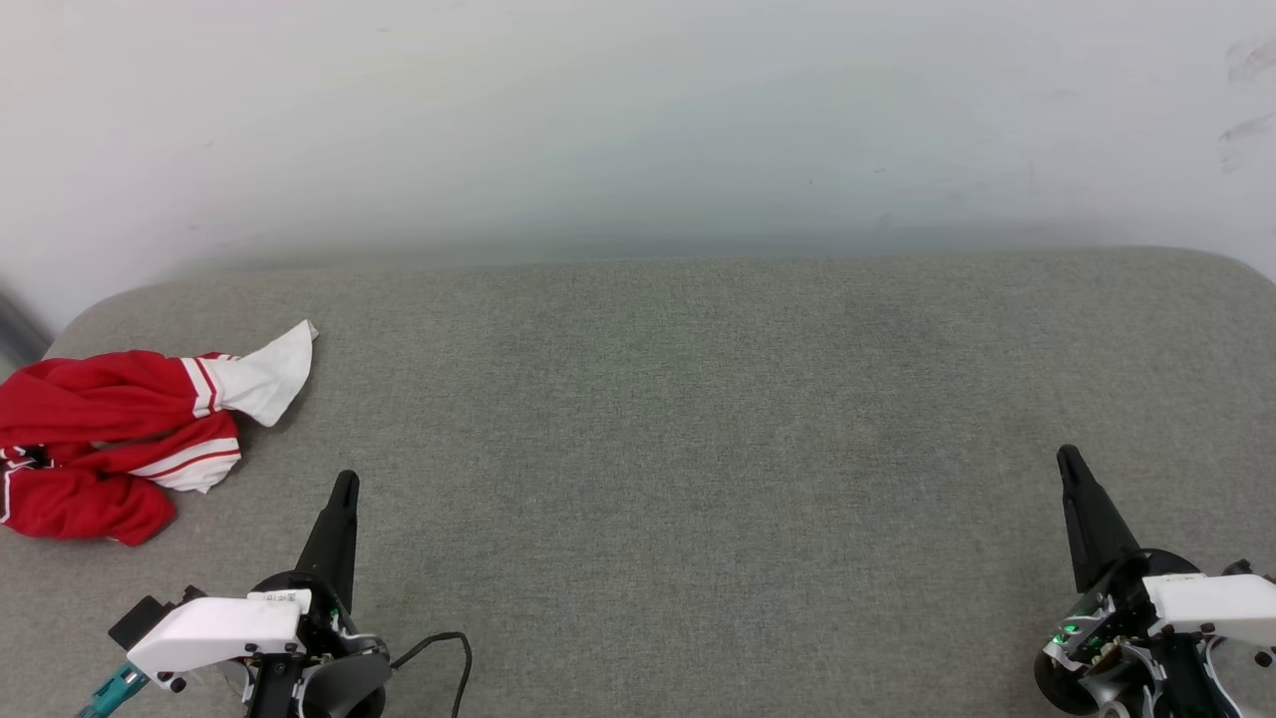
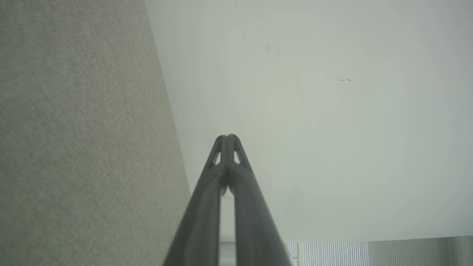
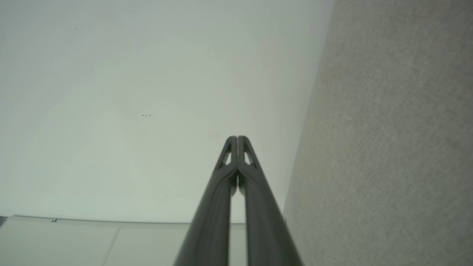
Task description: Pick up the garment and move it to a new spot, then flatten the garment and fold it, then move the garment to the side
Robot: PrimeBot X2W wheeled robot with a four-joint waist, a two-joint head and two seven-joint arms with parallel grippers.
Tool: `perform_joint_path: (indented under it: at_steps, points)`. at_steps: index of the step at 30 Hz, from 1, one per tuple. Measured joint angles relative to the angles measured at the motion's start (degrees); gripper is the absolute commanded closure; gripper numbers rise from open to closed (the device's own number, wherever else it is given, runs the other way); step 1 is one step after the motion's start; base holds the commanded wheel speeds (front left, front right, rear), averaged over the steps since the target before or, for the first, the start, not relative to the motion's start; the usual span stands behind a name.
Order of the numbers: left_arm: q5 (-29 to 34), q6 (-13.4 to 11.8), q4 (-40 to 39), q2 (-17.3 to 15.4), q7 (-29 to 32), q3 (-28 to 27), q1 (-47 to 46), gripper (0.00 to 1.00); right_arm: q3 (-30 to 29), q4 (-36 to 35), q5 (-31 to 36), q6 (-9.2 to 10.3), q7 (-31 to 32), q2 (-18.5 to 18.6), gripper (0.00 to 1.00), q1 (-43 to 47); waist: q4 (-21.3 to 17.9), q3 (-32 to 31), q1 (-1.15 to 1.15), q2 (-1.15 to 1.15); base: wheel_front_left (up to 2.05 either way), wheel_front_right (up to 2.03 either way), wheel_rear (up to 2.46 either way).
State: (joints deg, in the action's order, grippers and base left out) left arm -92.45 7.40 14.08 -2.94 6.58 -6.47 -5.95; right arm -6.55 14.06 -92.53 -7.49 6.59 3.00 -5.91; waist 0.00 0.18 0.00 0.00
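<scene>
Head view showed the garment (image 1: 110, 439) crumpled and untouched, so pickup was pending. Left gripper (image 1: 345, 485) and right gripper (image 1: 1068, 457) had closed, empty jaws; the left likely needed opening first.

Left claw (image 1: 346, 482) and right claw (image 1: 1067, 457) closed, empty, pointing forward

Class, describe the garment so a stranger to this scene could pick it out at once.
Start with the grey fabric surface below the pale wall. At its left edge, up-left of the left gripper, lies the garment. It is a crumpled red heap with white, red-striped sleeves, unlike the dark gripper near it.
</scene>
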Motion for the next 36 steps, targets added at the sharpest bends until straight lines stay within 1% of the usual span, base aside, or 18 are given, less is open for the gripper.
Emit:
perform_joint_path:
  at_steps: [29,30,36]
  points:
    - [0.0,0.0,0.0,0.0,-0.01,0.01,-0.01,1.0,0.01,0.0,0.01,0.0,0.0,0.0,1.0,0.0,0.0,0.0,0.0,0.0,0.0,0.0,0.0]
    - [-0.01,-0.01,0.3,0.02,-0.02,0.07,0.16,0.0,0.03,0.31,-0.01,0.0,0.0,-0.01,0.0,0.19,0.0,0.0,0.0,0.0,0.0,0.0,0.0]
    - [0.2,-0.09,1.92,0.31,-0.75,0.35,2.48,0.0,0.49,1.91,0.02,0.09,-0.73,-0.04,0.0,2.55,-0.01,0.02,0.0,0.0,0.0,0.0,0.0]
